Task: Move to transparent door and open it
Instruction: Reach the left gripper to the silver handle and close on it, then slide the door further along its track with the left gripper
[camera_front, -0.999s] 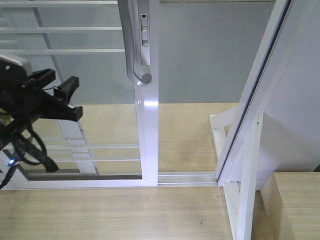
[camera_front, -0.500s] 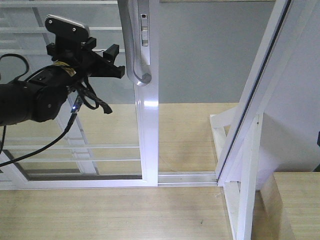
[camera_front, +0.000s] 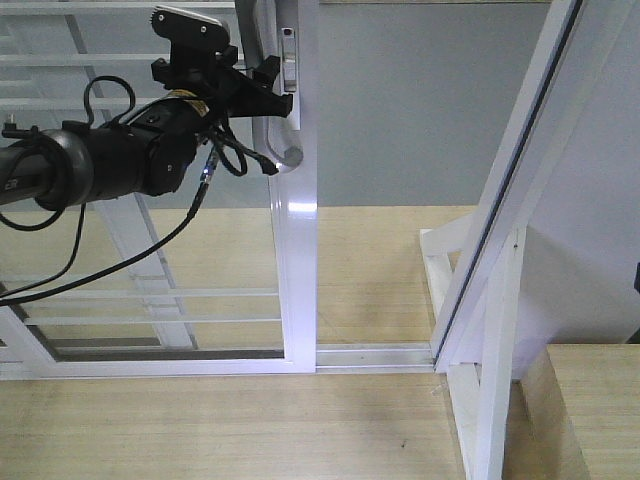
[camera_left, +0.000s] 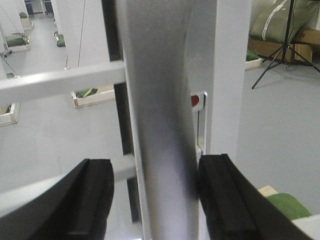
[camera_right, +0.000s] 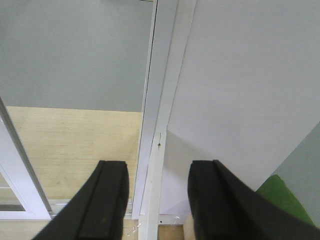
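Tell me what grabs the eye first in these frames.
The black left tool, upper left in the front view, straddles the curved grey handle of the transparent door. In the left wrist view the handle fills most of the gap between its fingers, which are not yet closed on it. The right tool is open on nothing, facing the slanted white frame on the right.

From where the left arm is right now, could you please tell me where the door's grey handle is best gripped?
Take the grey handle on its straight vertical stretch, above the curved lower end. Bring the left end effector head-on, fingers either side: the bar is slim and upright, so it fits between them.
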